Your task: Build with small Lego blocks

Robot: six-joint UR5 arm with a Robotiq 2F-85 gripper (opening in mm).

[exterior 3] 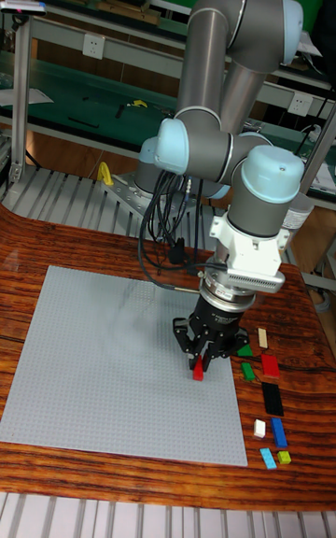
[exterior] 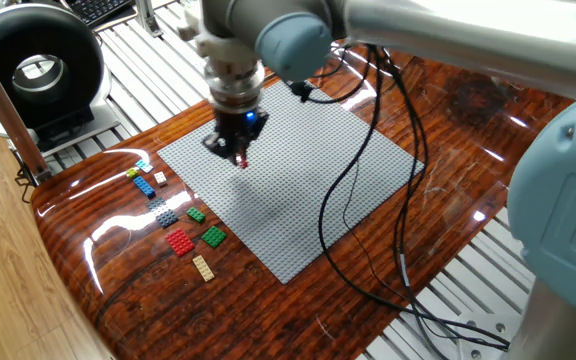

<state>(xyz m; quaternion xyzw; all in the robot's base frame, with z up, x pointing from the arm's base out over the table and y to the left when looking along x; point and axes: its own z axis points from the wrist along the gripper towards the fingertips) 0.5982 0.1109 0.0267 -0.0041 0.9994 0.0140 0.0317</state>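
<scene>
Fixed view: gripper (exterior: pixel 240 158) clamped on a red brick (exterior 3: pixel 198 371), hovering just above the baseplate (exterior: pixel 308 200). Placement step, I'd say. Next: align to studs, press straight down, release. Spare bricks (exterior: pixel 180 225) sit on table beside plate's edge.

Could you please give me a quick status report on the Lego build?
Gripper shut on red brick, over grey baseplate. Remaining small Lego blocks loose beside baseplate. Nothing in the way.
</scene>
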